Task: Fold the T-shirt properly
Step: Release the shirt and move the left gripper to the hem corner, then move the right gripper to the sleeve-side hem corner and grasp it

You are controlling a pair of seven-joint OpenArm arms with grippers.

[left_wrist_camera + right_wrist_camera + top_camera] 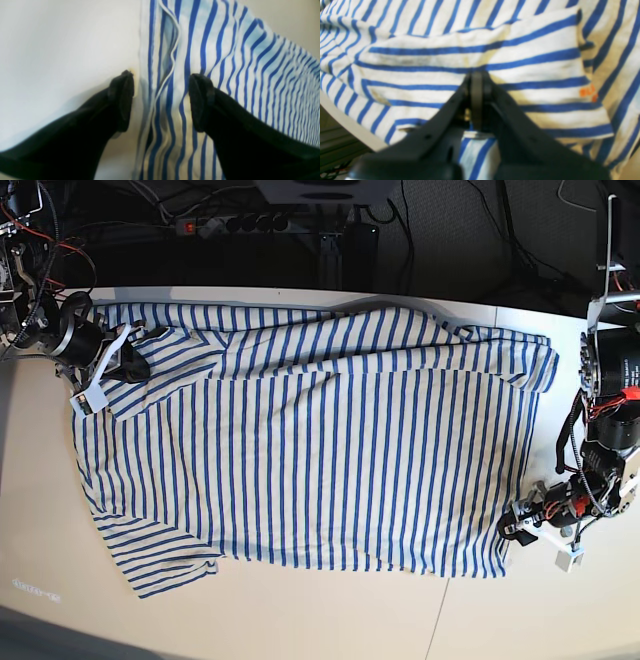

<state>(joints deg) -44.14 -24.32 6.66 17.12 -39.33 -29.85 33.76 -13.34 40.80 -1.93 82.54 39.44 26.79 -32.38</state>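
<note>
Left wrist view: the left tool (161, 100) stands wide, its two black fingers (122, 100) straddling the hem edge of the T-shirt (225, 62). Nothing is gripped — cloth lies between the fingers, with the bare desk (62, 50) to one side.

Right wrist view: the right tool (477, 82) is pressed fully together over a folded-over sleeve or collar area of the striped cloth. A fold of cloth appears to run under the fingertips, but whether it is pinched cannot be told. A small orange mark (587, 92) sits on the fabric nearby.

Base view: the T-shirt lies spread across the desk (300, 620), mostly flat, with one strip along the far edge turned over. The left tool is at the hem corner, the right tool at the opposite end.

Progress — judged early: the main folds remain to be made.
</note>
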